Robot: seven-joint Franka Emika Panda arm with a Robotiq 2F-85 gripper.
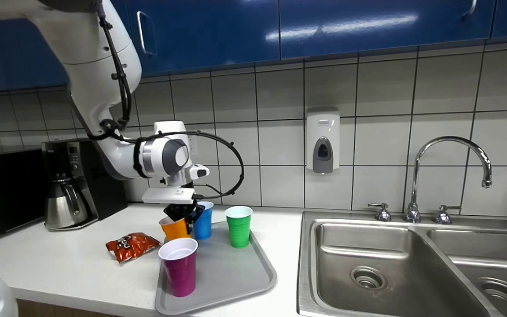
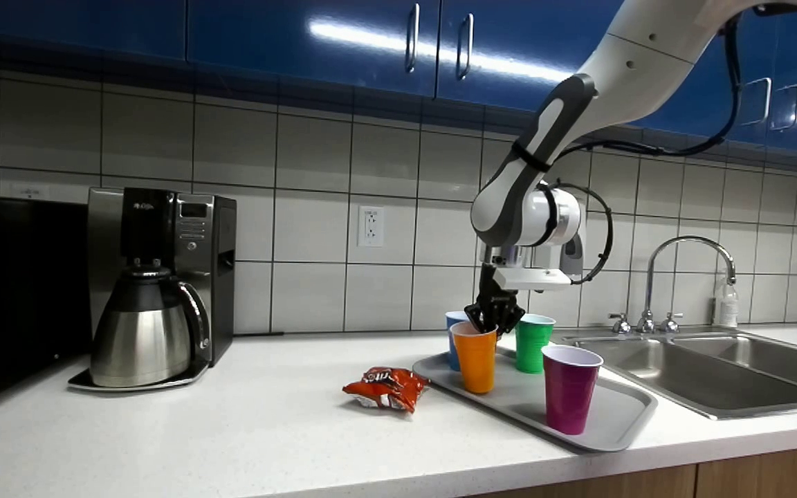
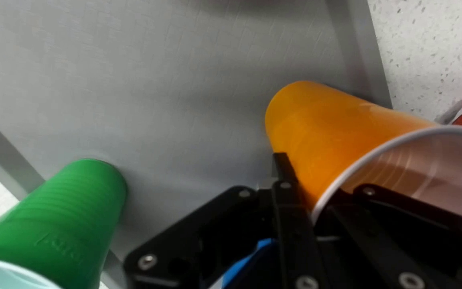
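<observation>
Clearly, the gripper point(image 3: 311, 196) was clamped on the orange cup point(image 2: 476, 363) at its rim, gray tray point(image 1: 227, 277) beneath them, blue cup point(image 1: 203, 223) just beside the gripper, green cup point(image 1: 239, 230) near it.

Tray point(image 1: 225, 273) in all 3 views

Gripper point(image 2: 499, 330) at orange cup point(image 2: 477, 363), gray tray point(image 2: 519, 394) beneath
</observation>
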